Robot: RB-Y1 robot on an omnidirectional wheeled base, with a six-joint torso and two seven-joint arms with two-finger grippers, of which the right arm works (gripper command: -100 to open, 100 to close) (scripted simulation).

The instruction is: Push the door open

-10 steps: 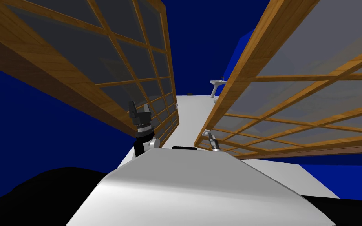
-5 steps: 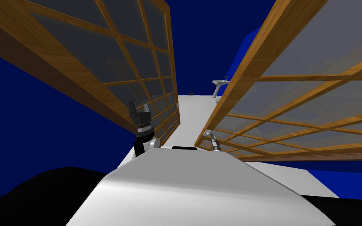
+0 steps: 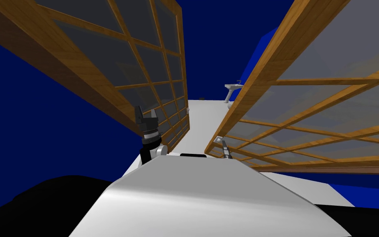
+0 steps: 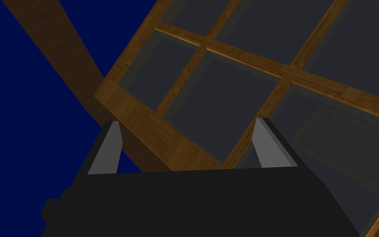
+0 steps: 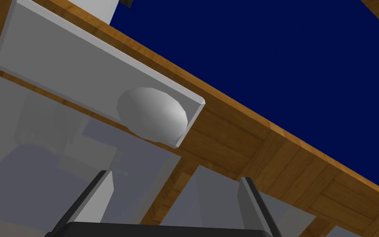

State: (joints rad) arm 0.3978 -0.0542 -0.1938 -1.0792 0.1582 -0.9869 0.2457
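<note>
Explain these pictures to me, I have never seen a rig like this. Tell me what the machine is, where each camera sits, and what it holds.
This is a two-armed robot standing between two door leaves of wood and glass. The head view looks steeply down from a camera on its head: the left door rises on one side and the right door on the other, with white floor between them and a white basin far ahead. The other two cameras ride on the hands. The left wrist view looks along the left gripper at the left door's panes, and its two fingers stand open. The right wrist view looks along the right gripper, also open, at a grey knob on a pale plate fixed to the right door. Neither gripper holds anything.
</note>
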